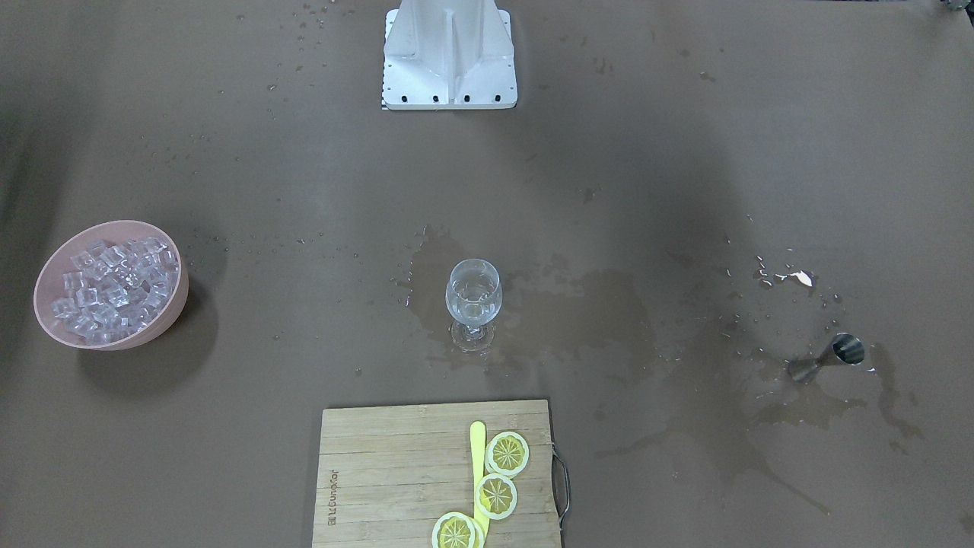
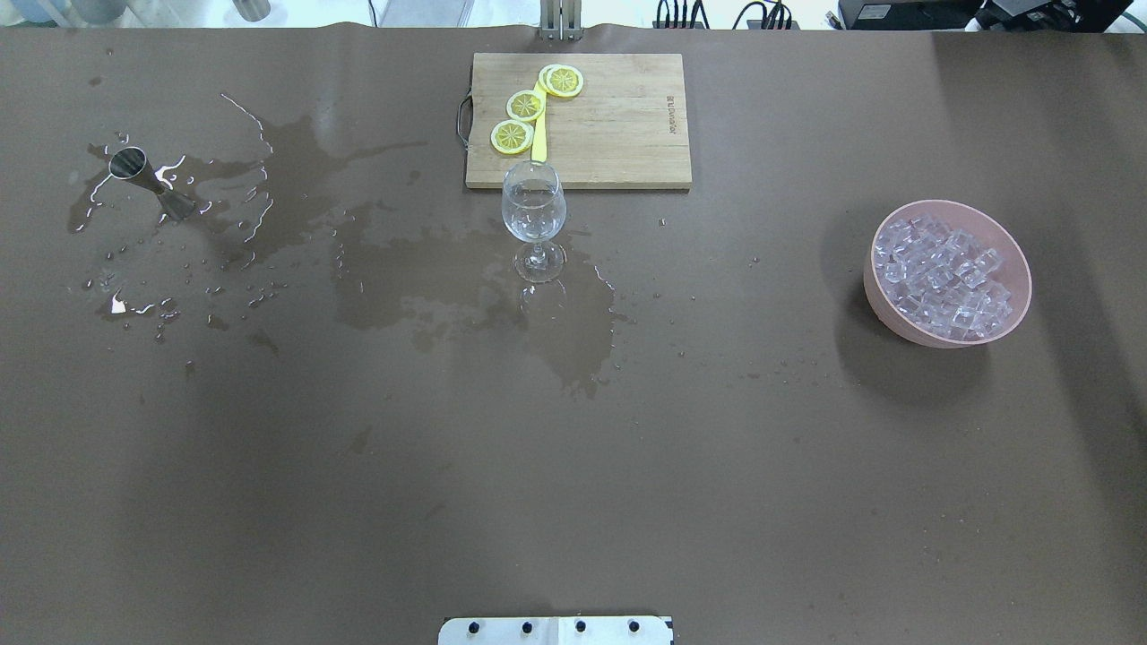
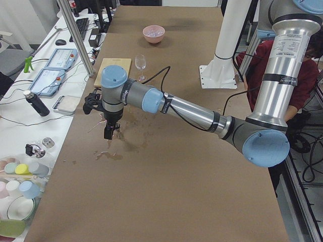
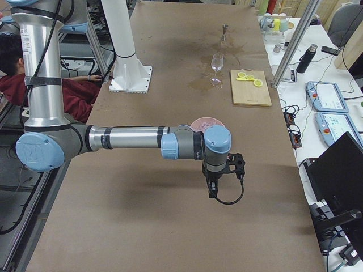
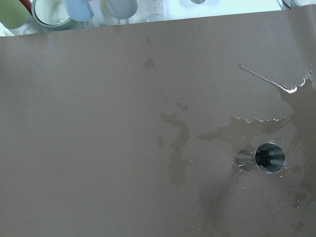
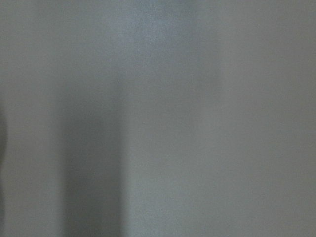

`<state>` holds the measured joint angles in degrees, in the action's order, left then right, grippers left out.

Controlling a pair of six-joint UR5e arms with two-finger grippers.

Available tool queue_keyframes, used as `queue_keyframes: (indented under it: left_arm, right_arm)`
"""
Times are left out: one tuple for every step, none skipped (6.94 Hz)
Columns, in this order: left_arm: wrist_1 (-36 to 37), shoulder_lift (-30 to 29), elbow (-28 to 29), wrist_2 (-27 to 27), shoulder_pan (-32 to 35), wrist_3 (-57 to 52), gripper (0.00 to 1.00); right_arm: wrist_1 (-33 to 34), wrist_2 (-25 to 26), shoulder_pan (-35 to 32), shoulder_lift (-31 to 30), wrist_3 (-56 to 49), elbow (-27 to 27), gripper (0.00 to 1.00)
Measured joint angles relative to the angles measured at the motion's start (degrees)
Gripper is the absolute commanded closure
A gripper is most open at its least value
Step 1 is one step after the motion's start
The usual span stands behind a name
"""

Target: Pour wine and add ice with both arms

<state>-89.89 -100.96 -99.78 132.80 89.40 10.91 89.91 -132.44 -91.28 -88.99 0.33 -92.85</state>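
A stemmed glass stands mid-table on a wet stain and seems to hold a little clear wine; it also shows in the overhead view. A pink bowl full of ice cubes stands on my right side. A steel jigger stands among spills on my left side and shows in the left wrist view. My left gripper hangs above that wet patch. My right gripper hangs over bare table near the bowl. Both show only in side views, so I cannot tell whether they are open or shut.
A wooden cutting board with four lemon slices and a yellow knife lies just beyond the glass. Dark wet stains spread from glass to jigger. The white mounting base stands at the robot's edge. A person sits behind the robot.
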Motion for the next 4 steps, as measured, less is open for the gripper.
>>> queue_keyframes:
  left_arm:
    - [0.0, 0.0, 0.1, 0.0, 0.0, 0.2, 0.02]
    - [-0.1, 0.0, 0.5, 0.0, -0.1, 0.4, 0.02]
    - [-0.1, 0.0, 0.6, 0.0, -0.1, 0.5, 0.02]
    - [-0.1, 0.0, 0.5, 0.0, -0.1, 0.5, 0.02]
  right_arm:
    - [0.0, -0.1, 0.0, 0.0, 0.0, 0.0, 0.0]
    - [0.3, -0.3, 0.1, 0.1, 0.1, -0.1, 0.0]
    - [1.7, -0.5, 0.6, 0.6, 0.5, -1.1, 0.0]
    - [3.6, -0.6, 2.1, 1.2, 2.6, -3.2, 0.0]
